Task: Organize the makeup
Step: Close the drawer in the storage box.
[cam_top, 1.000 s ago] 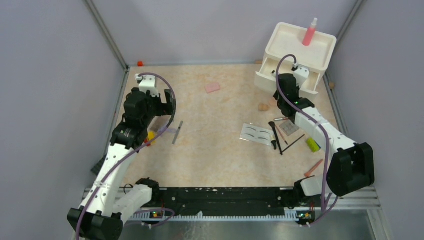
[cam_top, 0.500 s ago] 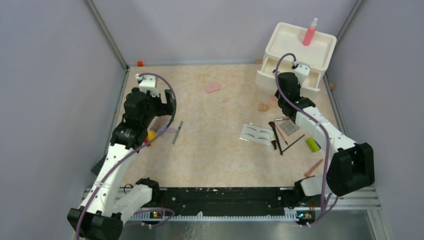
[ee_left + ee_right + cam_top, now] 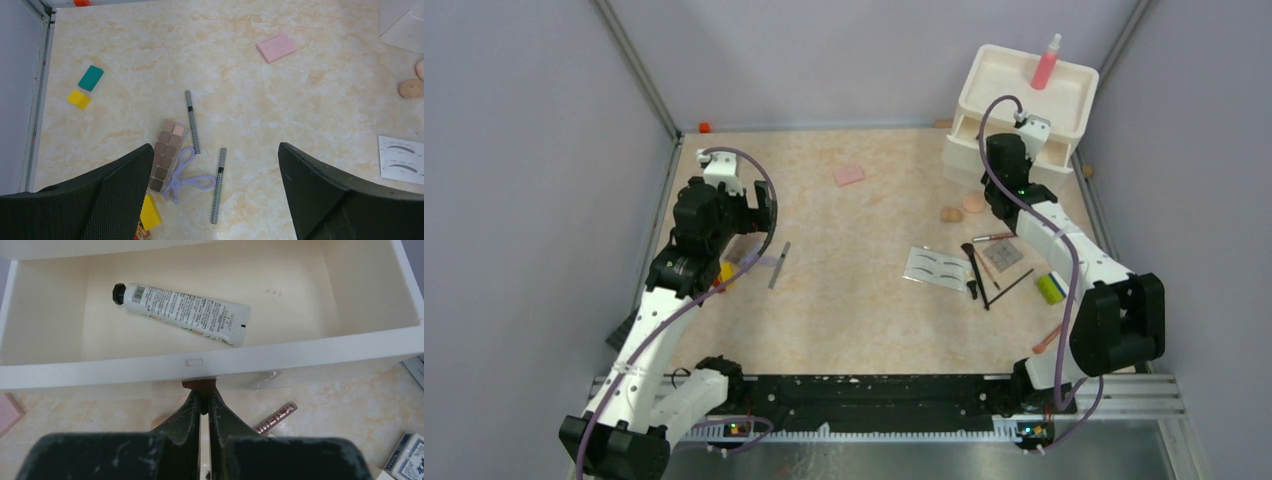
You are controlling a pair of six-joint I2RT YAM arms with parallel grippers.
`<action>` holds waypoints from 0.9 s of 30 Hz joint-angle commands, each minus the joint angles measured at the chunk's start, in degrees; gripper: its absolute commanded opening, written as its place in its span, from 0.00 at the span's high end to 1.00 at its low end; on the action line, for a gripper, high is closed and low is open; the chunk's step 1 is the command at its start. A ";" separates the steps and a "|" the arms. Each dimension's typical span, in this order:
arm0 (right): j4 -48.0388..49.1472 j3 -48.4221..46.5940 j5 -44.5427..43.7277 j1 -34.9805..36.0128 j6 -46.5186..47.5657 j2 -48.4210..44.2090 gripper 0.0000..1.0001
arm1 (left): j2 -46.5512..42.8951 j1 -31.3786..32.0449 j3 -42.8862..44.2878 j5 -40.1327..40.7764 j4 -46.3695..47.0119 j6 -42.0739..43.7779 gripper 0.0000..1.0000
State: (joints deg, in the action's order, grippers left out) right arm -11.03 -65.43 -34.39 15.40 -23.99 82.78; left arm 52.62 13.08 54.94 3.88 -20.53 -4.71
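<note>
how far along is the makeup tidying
Done: spray bottle stands on the organizer, tube lies in the open drawer. In hand: right gripper shut at the drawer front. Left: palette, pencils, pink pad, sponges, eyebrow card lie on the table; left gripper open, empty.

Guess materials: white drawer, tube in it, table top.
Drawer: likely plastic, matte off-white; uniform colour, thick moulded walls.
Tube: probably soft plastic or laminate, slightly glossy; printed label, black cap, flat crimped end.
Table top: beige marble pattern, smooth; probably printed laminate or vinyl, though real stone cannot be ruled out.
</note>
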 commanded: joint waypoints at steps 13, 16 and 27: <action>14.91 -8.34 -3.20 -4.75 7.81 5.33 1.00 | -0.42 -0.34 -0.27 -0.23 2.60 0.40 0.01; 14.92 -9.72 -1.95 -5.77 8.58 7.29 1.00 | -0.22 -0.34 -0.27 -0.45 2.60 0.36 0.01; 14.24 -17.08 2.84 -8.60 11.53 15.36 1.00 | -0.06 -0.34 -0.36 -0.81 2.68 0.38 0.01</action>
State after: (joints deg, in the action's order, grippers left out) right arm -2.68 -76.29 -32.47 8.67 -14.61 96.77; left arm 52.66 13.08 54.92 3.66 -20.53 -4.69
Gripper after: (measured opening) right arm 0.017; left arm 0.989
